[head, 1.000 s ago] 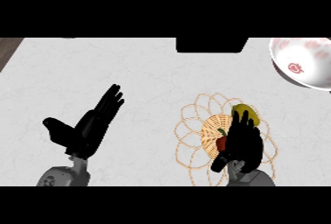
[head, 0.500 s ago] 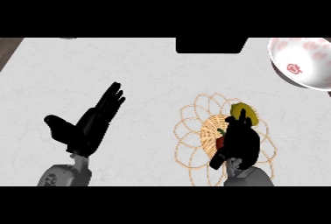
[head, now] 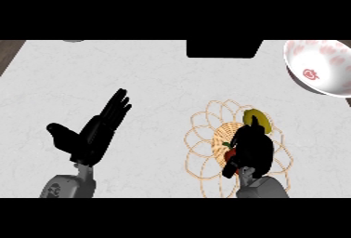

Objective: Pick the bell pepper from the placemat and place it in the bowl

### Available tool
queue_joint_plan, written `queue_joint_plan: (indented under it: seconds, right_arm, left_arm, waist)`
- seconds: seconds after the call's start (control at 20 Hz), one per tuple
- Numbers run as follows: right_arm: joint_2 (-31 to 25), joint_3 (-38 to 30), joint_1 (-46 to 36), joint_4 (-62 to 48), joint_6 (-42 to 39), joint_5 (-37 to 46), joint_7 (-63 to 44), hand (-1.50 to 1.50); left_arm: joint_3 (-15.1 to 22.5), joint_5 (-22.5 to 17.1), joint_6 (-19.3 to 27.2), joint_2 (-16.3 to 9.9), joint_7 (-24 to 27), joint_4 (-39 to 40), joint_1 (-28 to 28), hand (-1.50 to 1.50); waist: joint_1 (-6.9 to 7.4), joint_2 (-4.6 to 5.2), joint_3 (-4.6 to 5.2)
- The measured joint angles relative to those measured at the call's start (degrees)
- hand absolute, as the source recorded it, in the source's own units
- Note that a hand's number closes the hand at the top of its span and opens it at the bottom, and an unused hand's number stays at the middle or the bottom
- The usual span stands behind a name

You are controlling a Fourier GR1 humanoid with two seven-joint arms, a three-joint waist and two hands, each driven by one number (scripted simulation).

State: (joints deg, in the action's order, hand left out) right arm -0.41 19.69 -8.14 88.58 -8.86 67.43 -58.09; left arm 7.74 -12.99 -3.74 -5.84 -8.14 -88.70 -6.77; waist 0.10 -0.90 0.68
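Since a second ago, our right hand (head: 250,148) has curled its fingers onto the bell pepper (head: 258,118) on the placemat (head: 205,139); our left hand (head: 96,132) rests open; bowl (head: 322,65) well apart.

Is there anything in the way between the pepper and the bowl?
The yellow fruit on the placemat is. The right hand is curled over the bell pepper on the placemat. From there up to the bowl at the far right, the yellow fruit and the placemat's edge show before the bare counter.
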Motion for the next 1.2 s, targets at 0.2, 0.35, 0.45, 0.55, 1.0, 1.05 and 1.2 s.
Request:
queue_joint_plan:
  seconds: [0.2, 0.35, 0.45, 0.55, 1.0, 1.05, 1.2]
  right_arm:
    - [-0.1, 1.2, -1.0, -0.4, -0.5, 1.7, -0.3, 1.5]
    - [-0.2, 0.7, -2.3, -1.5, -0.6, 3.2, 0.0, 1.5]
    - [-0.7, -1.9, -6.1, -4.2, -1.6, 2.0, 1.7, 1.5]
    - [-2.8, -5.7, -10.3, -7.8, -2.6, -0.3, 5.0, 1.5]
    - [-6.7, -13.9, -26.7, -21.7, -2.0, -2.1, 11.1, 1.5]
    - [-6.6, -14.2, -27.8, -20.9, -2.4, -2.1, 10.5, 1.5]
    - [-6.9, -14.1, -29.8, -16.0, -3.9, -1.5, 8.5, 1.5]
  left_arm:
    - [0.2, 0.8, 0.4, 1.0, -0.3, 0.2, -0.5, 0.0]
    - [0.2, 0.7, -0.1, 0.5, -0.7, -2.1, 1.6, 0.0]
    - [0.4, 1.3, 0.4, 0.9, -1.3, -1.7, 0.4, 0.0]
    - [0.6, 1.5, 0.3, 1.1, -1.2, -1.8, 0.6, 0.0]
    - [0.4, 2.3, 0.4, 1.7, -1.8, -2.0, 0.4, 0.0]
    - [0.9, 2.2, 0.1, 1.7, -1.7, -3.0, 1.7, 0.0]
    - [0.5, 2.5, 0.4, 2.0, -1.4, -2.5, 1.2, 0.0]
  waist:
    - [-0.05, 0.08, -0.02]
    - [0.11, 0.05, -0.05]
    - [0.22, 0.09, -0.03]
    - [0.54, 0.22, -0.05]
    - [0.52, 0.85, -0.56]
    - [0.51, 0.83, -0.59]
    - [0.07, 0.77, -0.62]
